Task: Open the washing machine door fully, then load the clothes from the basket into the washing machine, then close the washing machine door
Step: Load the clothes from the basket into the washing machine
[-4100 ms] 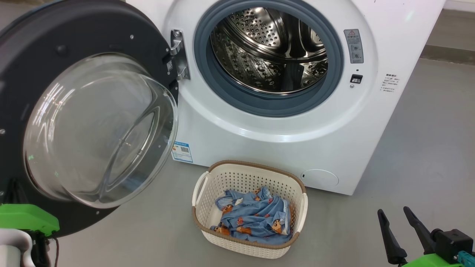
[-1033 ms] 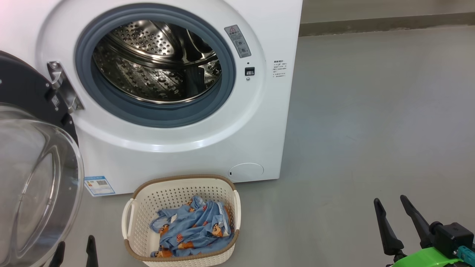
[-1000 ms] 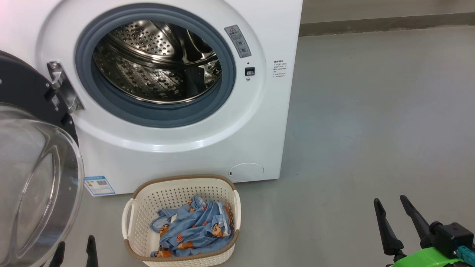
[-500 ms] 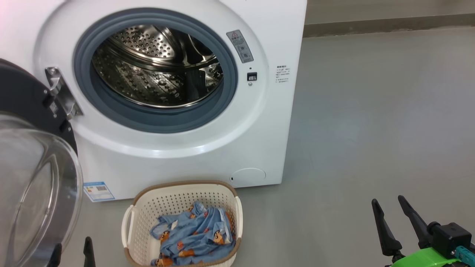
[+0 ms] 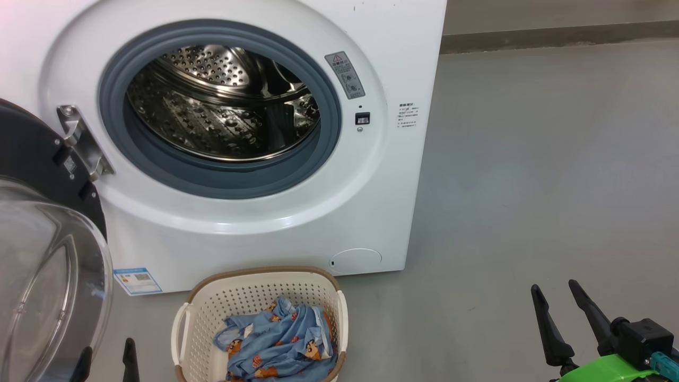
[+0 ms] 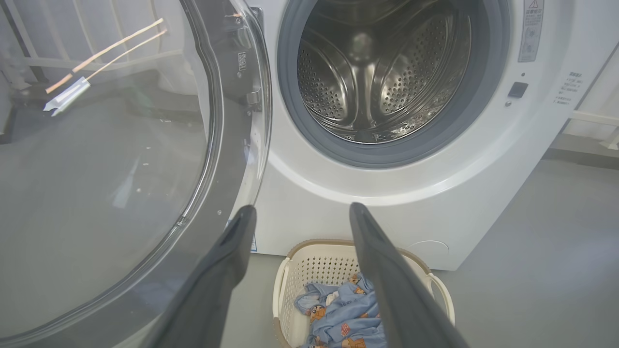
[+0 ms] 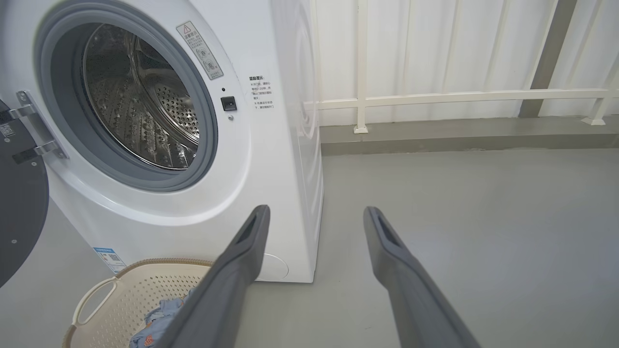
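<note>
Left gripper (image 6: 302,208) and right gripper (image 7: 316,209) spread wide, empty, above floor (image 7: 483,217).

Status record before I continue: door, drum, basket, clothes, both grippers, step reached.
washing machine door: swung open to the left on its hinge
drum: no clothes visible inside
basket: on the floor, in front of the washing machine, below its opening
clothes: bunched in the basket
left gripper: open, empty, between door and basket
right gripper: open, empty, over bare floor right of the basket
step: door open, loading not begun
</note>
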Controlling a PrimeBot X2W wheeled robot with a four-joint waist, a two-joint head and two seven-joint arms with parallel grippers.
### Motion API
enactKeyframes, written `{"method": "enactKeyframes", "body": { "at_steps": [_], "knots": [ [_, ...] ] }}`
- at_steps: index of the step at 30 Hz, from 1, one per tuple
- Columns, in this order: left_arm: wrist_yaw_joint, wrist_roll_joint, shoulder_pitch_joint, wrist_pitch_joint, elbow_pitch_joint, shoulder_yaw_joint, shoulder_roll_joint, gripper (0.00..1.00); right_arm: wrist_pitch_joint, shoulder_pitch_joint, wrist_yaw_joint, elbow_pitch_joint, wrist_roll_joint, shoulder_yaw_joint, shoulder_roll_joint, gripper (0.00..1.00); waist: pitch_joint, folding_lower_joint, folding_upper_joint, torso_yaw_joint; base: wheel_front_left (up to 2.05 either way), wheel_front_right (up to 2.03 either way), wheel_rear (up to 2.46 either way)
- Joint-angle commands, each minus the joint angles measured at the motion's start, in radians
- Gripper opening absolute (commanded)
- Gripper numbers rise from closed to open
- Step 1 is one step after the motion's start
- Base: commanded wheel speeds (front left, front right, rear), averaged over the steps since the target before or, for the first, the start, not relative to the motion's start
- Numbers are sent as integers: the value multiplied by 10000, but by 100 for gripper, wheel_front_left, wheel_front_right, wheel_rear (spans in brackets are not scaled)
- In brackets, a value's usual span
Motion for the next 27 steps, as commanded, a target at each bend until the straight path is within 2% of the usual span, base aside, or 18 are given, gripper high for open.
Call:
{"method": "enactKeyframes", "body": {
  "at_steps": [1, 18, 27],
  "knots": [
    [-35, 110, -230, -89, -219, 340, 124, 100, -117, -266, 16, -225, 26, 185, -130, 100, 9, 0, 0, 11, 0, 0, 0],
    [-76, 372, -220, -69, -333, -4, 111, 100, -117, -272, 16, -234, -29, 175, 3, 100, 188, 0, 0, -7, 0, 0, 0],
    [-82, 467, -372, 346, -282, -400, 196, 100, -117, -341, 16, -294, -75, 178, 172, 100, 571, 0, 0, -215, 0, 0, 0]
  ]
}}
